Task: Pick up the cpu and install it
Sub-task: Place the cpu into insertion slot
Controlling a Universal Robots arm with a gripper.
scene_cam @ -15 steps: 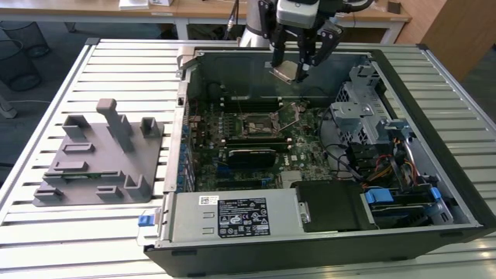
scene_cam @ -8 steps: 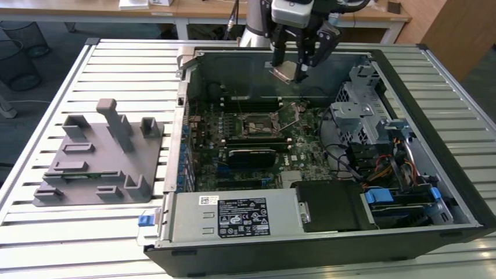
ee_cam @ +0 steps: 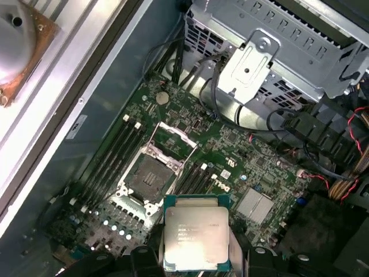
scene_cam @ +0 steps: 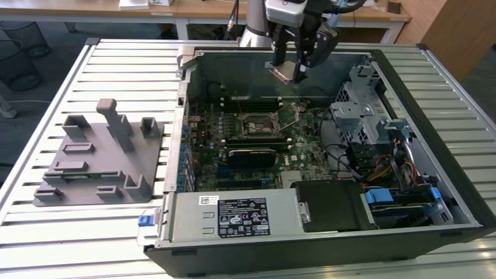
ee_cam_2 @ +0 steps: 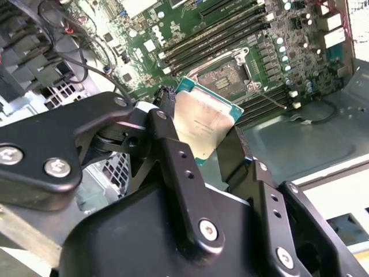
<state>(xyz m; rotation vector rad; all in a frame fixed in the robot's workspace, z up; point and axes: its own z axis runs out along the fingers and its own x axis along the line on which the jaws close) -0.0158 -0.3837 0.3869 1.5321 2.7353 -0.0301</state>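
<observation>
The cpu, a flat square chip with a silvery top and green rim, sits between the black fingers of my gripper, which is shut on its edges. In the exterior view the gripper holds the cpu in the air above the back part of the open computer case. Below it on the green motherboard lies the cpu socket, its metal frame swung open. The socket is apart from the chip, which hangs well above it.
The open case lies on a slatted metal table. A grey fixture with posts stands at the exterior view's left. Drive cage, cables and power supply surround the board. Memory slots flank the socket.
</observation>
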